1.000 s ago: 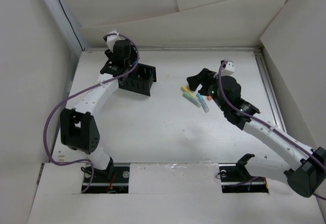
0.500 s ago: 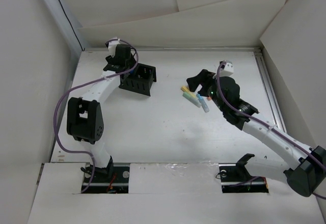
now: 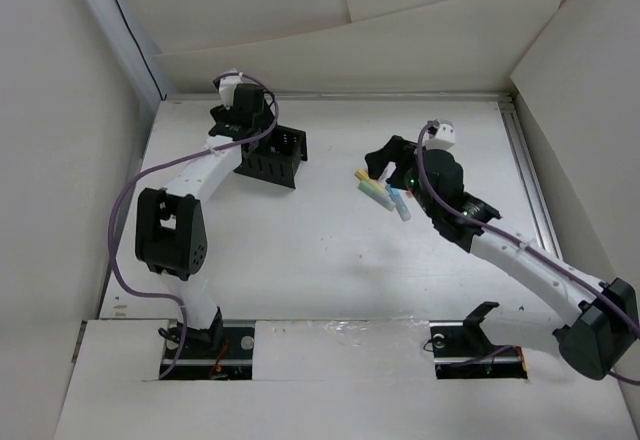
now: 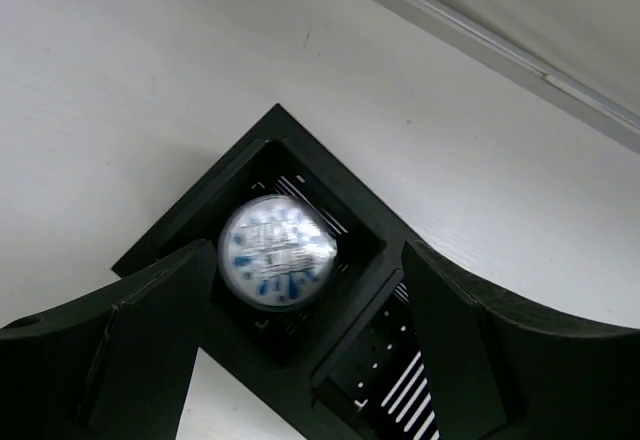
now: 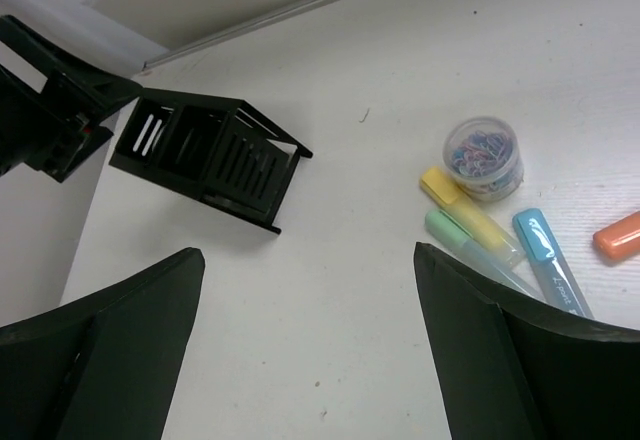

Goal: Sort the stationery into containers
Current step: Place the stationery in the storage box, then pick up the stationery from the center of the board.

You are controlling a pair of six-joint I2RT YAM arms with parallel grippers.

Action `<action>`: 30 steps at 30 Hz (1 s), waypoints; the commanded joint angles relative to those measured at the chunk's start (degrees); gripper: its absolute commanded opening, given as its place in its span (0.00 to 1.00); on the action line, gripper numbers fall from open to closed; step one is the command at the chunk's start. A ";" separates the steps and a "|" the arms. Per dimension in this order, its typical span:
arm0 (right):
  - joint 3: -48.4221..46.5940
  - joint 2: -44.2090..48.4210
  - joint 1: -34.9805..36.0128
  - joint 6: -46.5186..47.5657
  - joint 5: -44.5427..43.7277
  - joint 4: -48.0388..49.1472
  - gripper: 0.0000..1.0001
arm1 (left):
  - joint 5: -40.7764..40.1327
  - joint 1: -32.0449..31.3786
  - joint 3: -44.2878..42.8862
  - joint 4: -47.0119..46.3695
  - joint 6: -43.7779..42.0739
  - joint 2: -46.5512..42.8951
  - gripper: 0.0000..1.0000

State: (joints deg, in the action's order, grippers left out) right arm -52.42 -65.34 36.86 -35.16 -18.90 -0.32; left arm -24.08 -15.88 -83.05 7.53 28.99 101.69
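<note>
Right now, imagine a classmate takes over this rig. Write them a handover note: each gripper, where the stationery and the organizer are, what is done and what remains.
Left gripper: open, holding nothing, above the black organizer.
Right gripper: open and empty, above the table beside the loose items.
Done: one round jar sits inside an organizer compartment, clear of the fingers.
To do: the clear jar of clips, yellow stick, pale green stick, light blue stick and orange stick lie grouped on the table, apart from the organizer. None of them is sorted yet.
</note>
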 commanded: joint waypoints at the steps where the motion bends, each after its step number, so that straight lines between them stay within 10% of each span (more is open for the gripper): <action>1: -1.18 -1.19 0.58 0.88 -2.11 3.04 0.92 | -2.56 -1.17 -2.82 -2.08 -0.96 -2.54 0.73; 8: -0.40 3.28 0.58 0.35 -6.84 1.99 0.82 | 4.01 -2.57 3.49 -9.10 -1.65 -10.97 0.62; 12: 2.06 9.43 0.58 -0.79 -10.10 1.99 0.26 | 5.18 -12.64 4.39 -11.40 -3.42 -10.03 0.52; 16: 3.73 15.23 0.05 -1.41 -13.44 1.99 0.05 | 8.51 -22.84 -0.44 -10.87 -5.88 -1.78 0.49; 19: 5.05 18.23 0.05 -1.93 -15.29 1.99 0.23 | 11.23 -27.96 -5.72 -9.81 -7.01 5.94 0.59; 21: 5.57 18.93 0.05 -1.93 -15.29 1.99 0.62 | 12.11 -29.38 -10.19 -8.77 -7.02 9.74 0.67; 24: 5.58 19.46 -0.47 -2.46 -15.29 1.99 0.87 | 13.78 -30.44 -15.54 -8.06 -8.07 16.33 0.73; 30: 5.58 19.99 -0.48 -2.99 -15.82 1.99 0.92 | 11.51 -30.44 -20.75 -6.04 -9.13 23.90 0.76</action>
State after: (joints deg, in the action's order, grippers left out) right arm -46.72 -46.46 36.73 -37.56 -33.12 0.03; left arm -11.05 -47.03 -99.68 1.19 21.41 126.61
